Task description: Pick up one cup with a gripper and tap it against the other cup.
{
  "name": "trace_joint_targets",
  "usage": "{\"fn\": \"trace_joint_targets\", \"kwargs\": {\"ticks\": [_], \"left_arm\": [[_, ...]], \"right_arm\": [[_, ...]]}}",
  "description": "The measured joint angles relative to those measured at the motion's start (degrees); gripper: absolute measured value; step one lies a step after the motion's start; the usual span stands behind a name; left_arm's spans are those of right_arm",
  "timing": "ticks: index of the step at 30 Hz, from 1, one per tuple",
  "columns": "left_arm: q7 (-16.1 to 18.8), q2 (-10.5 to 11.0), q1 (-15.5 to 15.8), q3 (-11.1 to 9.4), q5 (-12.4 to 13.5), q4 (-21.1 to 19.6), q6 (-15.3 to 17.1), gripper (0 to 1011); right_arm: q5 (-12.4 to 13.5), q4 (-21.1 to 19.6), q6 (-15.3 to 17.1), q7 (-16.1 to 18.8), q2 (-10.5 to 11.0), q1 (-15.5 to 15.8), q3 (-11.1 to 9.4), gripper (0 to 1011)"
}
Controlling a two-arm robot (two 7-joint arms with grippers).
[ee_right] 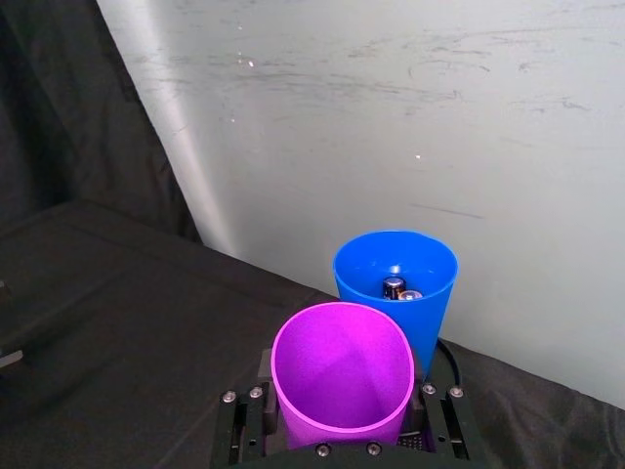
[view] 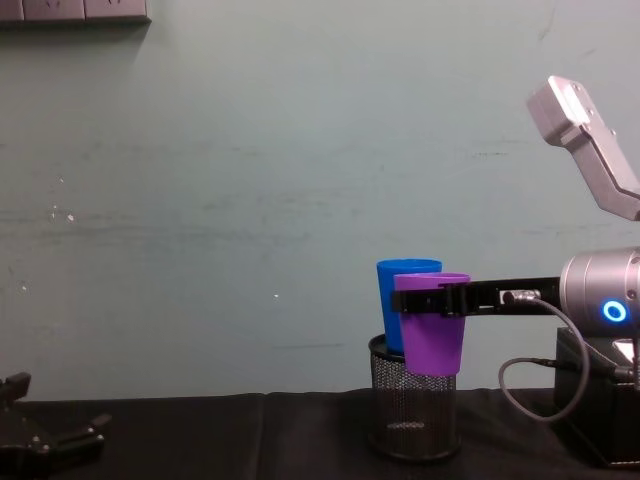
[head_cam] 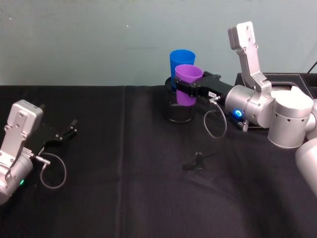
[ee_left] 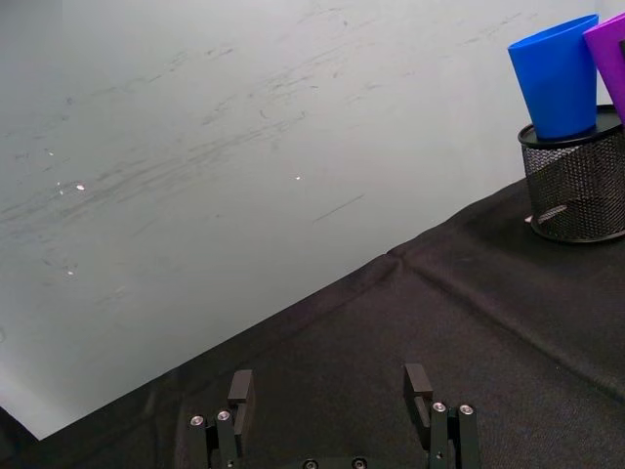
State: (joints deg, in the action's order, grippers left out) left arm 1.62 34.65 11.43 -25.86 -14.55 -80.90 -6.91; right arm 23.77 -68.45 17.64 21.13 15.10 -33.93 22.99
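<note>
The right gripper (head_cam: 190, 89), a thin black flat-fingered jaw on a silver-grey arm lit by a blue ring, is clamped around the middle of the purple plastic tapered tumbler (head_cam: 187, 84) and holds it upright in the air, clear of the black cloth-covered tabletop (head_cam: 124, 198). The bright blue plastic tapered tumbler (head_cam: 181, 61) stands just behind it, seated in the mouth of a black wire-mesh pen holder (head_cam: 179, 110) near the far edge of the tabletop.

From the chest view the purple tumbler (view: 432, 321) overlaps the front of the blue tumbler (view: 400, 290), rims at nearly the same height. The right wrist view sets the purple rim (ee_right: 340, 367) against the blue wall (ee_right: 395, 285), with what look like two small batteries lying inside the blue one. Whether the two are touching or a sliver apart cannot be told.

The pick-up looks finished and the tap itself appears to be the step in hand. If contact is not yet made, a short, gentle push toward the blue tumbler would do it; too hard a knock could tip the blue tumbler in its mesh perch.

The left gripper (head_cam: 67, 133), fingers spread and holding nothing, rests low over the tabletop on the robot's left, well apart from both tumblers.
</note>
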Motion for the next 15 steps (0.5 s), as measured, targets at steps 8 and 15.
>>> {"fn": "trace_joint_targets", "kwargs": {"ticks": [8,15], "left_arm": [[0.00,0.00,0.00,0.00,0.00,0.00,0.00,1000],[0.00,0.00,0.00,0.00,0.00,0.00,0.00,1000]], "right_arm": [[0.00,0.00,0.00,0.00,0.00,0.00,0.00,718],[0.00,0.00,0.00,0.00,0.00,0.00,0.00,718]]}}
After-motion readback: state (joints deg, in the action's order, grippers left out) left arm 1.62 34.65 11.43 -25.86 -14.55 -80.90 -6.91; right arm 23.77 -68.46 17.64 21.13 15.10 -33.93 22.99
